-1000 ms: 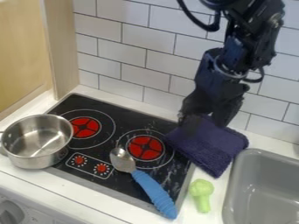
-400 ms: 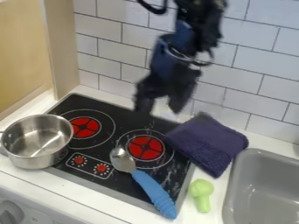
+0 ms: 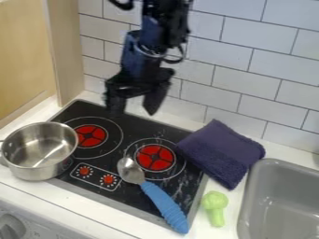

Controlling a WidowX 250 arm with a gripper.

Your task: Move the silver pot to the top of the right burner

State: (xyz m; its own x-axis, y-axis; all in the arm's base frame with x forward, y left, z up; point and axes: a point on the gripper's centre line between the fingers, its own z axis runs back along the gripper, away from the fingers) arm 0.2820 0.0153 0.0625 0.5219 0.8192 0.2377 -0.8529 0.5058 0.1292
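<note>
My gripper (image 3: 133, 111) hangs over the back part of the stove, fingers apart, with nothing between them. The silver pot (image 3: 38, 161) stands upright at the left, partly on the counter and partly over the stove's left edge, to the left of and below my gripper. The right burner (image 3: 154, 157) is a red disc inside white rings, with the bowl of a spoon close to its left side.
A spoon (image 3: 163, 204) with a blue handle lies across the stove's front. Right of the stove are a folded purple towel (image 3: 222, 151), a green toy broccoli (image 3: 215, 208) and a grey sink (image 3: 280, 200). A tiled wall rises behind; a wooden panel (image 3: 65, 51) stands at the left.
From above the purple towel, my gripper has moved left across the back of the stove. The pot, spoon, towel and broccoli have stayed where they were.
</note>
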